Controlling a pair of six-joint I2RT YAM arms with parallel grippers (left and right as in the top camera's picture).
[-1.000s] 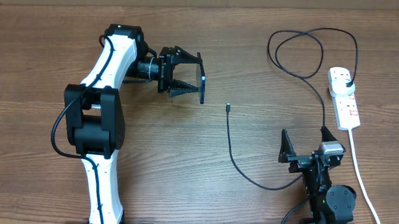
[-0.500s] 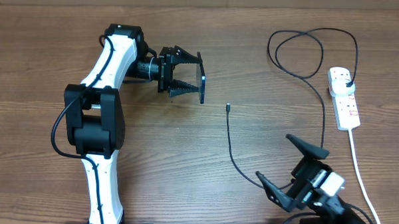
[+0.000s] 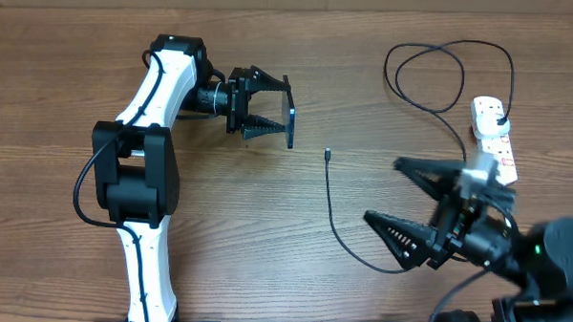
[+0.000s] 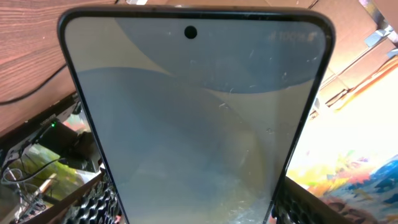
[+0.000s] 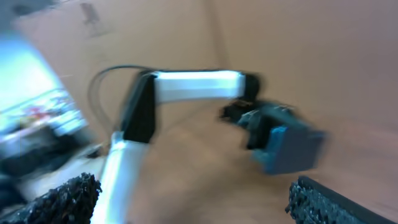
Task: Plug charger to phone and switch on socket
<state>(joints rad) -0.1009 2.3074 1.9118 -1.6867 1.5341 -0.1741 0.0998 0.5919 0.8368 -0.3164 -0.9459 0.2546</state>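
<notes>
My left gripper (image 3: pixel 285 111) is shut on the phone (image 3: pixel 291 115), which stands on edge above the table. In the left wrist view the phone's pale screen (image 4: pixel 199 118) fills the frame between the fingers (image 4: pixel 99 202). The charger's thin black cable (image 3: pixel 334 220) lies on the wood. Its connector tip (image 3: pixel 328 155) points away from me, a little right of the phone. Its plug (image 3: pixel 499 114) sits in the white socket (image 3: pixel 500 147) at the far right. My right gripper (image 3: pixel 383 193) hangs wide open above the cable, pointing left. The blurred right wrist view shows the phone (image 5: pixel 289 149) beyond the fingertips (image 5: pixel 62 196).
The cable makes a big loop (image 3: pixel 433 75) at the back right. My left arm (image 3: pixel 138 165) stretches across the left half of the table. Cardboard walls stand behind the table edge.
The right arm rose from the near right edge and swung left over the cable, jaws staying wide open. The left arm and the phone have not moved.
</notes>
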